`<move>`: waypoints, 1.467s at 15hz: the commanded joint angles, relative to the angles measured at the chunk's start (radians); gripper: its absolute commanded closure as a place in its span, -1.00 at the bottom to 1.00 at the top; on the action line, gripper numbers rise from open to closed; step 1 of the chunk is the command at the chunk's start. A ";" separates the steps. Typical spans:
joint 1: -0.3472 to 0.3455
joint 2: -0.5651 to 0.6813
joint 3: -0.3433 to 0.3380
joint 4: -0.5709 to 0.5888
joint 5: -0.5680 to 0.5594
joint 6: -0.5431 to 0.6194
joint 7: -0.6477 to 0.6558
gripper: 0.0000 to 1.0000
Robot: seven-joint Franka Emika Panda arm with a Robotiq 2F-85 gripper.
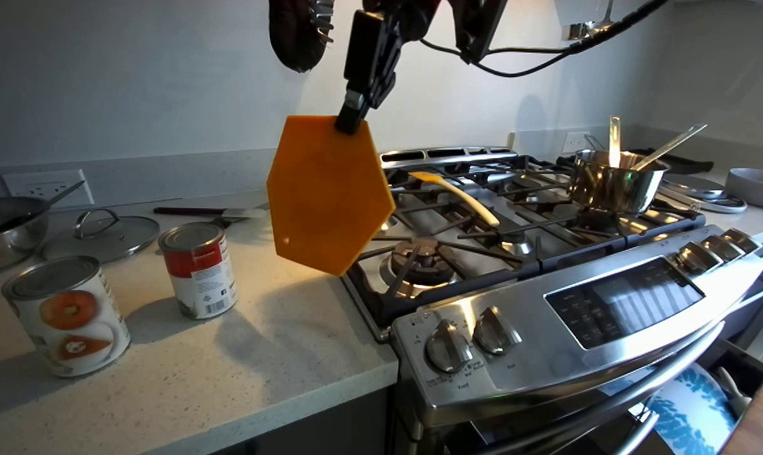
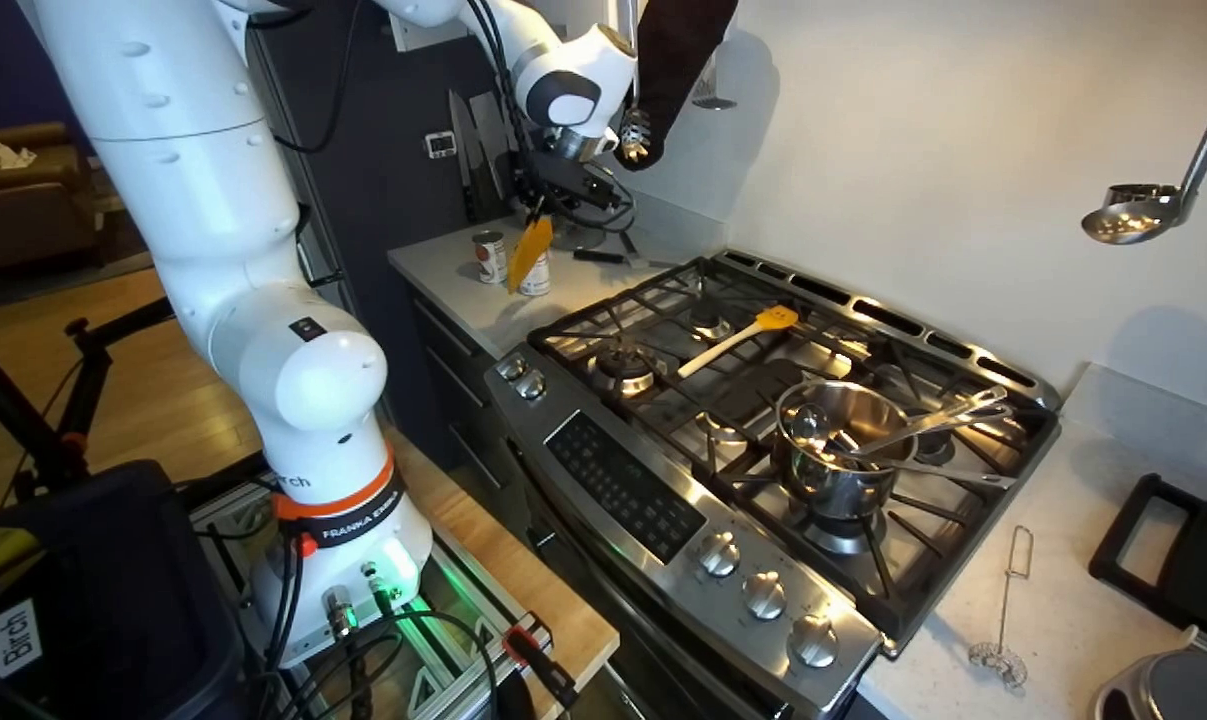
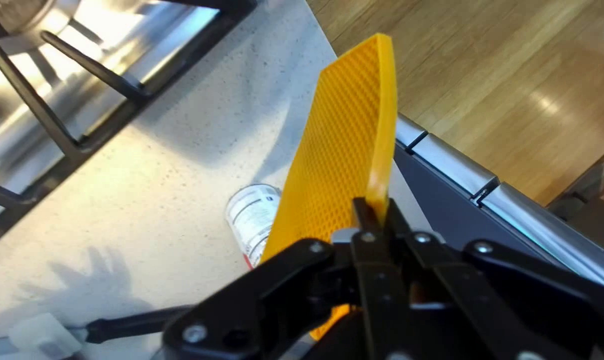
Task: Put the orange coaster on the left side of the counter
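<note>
The orange coaster (image 1: 327,196) is a hexagonal mat that hangs upright, above the counter (image 1: 280,379) and close to the stove's edge. My gripper (image 1: 349,120) is shut on the coaster's upper edge. In an exterior view the coaster (image 2: 531,255) appears nearly edge-on below the gripper (image 2: 538,212), in front of two cans. In the wrist view the fingertips (image 3: 374,207) pinch the coaster (image 3: 337,140), whose textured face and thick edge show. The fingers hide part of it. The speckled counter (image 3: 181,200) lies below it.
A red-labelled can (image 1: 198,272) and an orange-labelled can (image 1: 68,316) stand on the counter. Behind them are a glass lid (image 1: 103,237), a pan (image 1: 8,230) and a dark-handled utensil (image 1: 191,211). The stove (image 1: 419,253) bears a spatula (image 1: 460,193) and a pot (image 1: 615,183).
</note>
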 commanded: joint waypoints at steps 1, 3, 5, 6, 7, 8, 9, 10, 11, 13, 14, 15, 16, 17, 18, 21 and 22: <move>0.060 0.078 0.036 0.018 -0.028 0.061 0.019 0.97; 0.078 0.126 0.052 0.021 -0.058 0.044 0.031 0.97; 0.088 0.176 0.065 0.023 -0.091 0.038 0.029 0.97; 0.091 0.197 0.071 0.026 -0.114 0.034 0.033 0.97; 0.090 0.214 0.078 0.029 -0.129 0.032 0.031 0.97; 0.090 0.230 0.085 0.034 -0.144 0.031 0.029 0.97; 0.091 0.235 0.095 0.040 -0.157 0.028 0.023 0.97; 0.093 0.236 0.103 0.043 -0.177 0.031 0.022 0.97; 0.097 0.236 0.110 0.049 -0.204 0.035 0.020 0.97; 0.082 0.234 0.118 0.036 -0.184 0.051 0.019 0.88; 0.086 0.234 0.123 0.042 -0.199 0.050 0.018 0.88; 0.088 0.234 0.125 0.047 -0.205 0.050 0.018 0.88; 0.089 0.234 0.126 0.048 -0.207 0.050 0.018 0.88; 0.090 0.234 0.126 0.049 -0.208 0.050 0.018 0.88; 0.089 0.235 0.126 0.049 -0.209 0.050 0.018 0.88; 0.089 0.235 0.126 0.049 -0.210 0.050 0.018 0.97; 0.095 0.238 0.135 0.059 -0.210 0.051 0.003 0.97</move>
